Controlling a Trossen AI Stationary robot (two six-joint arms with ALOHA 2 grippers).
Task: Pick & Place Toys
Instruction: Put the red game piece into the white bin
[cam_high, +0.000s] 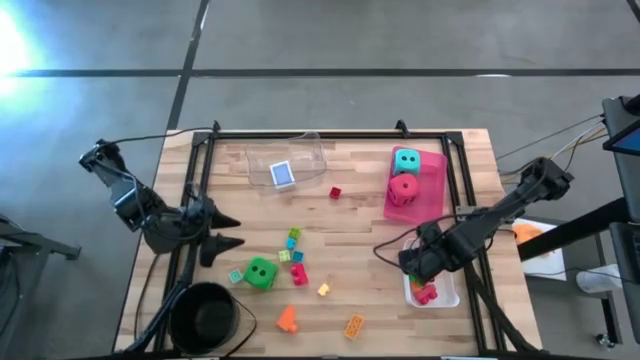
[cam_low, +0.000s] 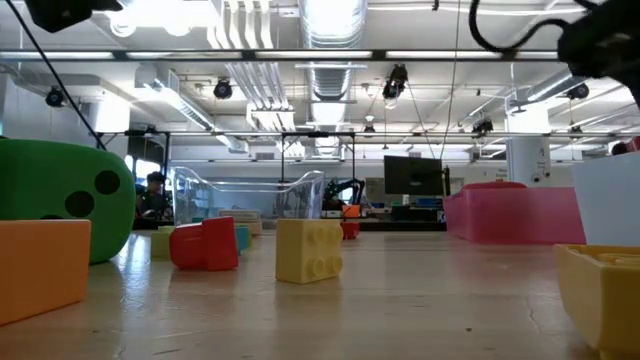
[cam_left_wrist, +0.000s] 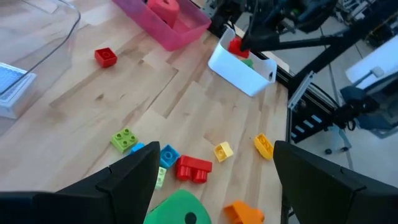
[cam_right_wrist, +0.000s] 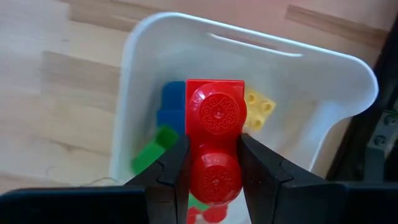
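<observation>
The right end effector (cam_right_wrist: 211, 163) is clamped on a red brick (cam_right_wrist: 214, 146) directly above the white tray (cam_right_wrist: 323, 81) at the worktop's right edge, over the blue, green and yellow bricks already inside. Best to lower a little, stay centred between the tray walls, then part the fingers. The left end effector (cam_left_wrist: 214, 180), spread wide and empty, waits near the left edge.
</observation>
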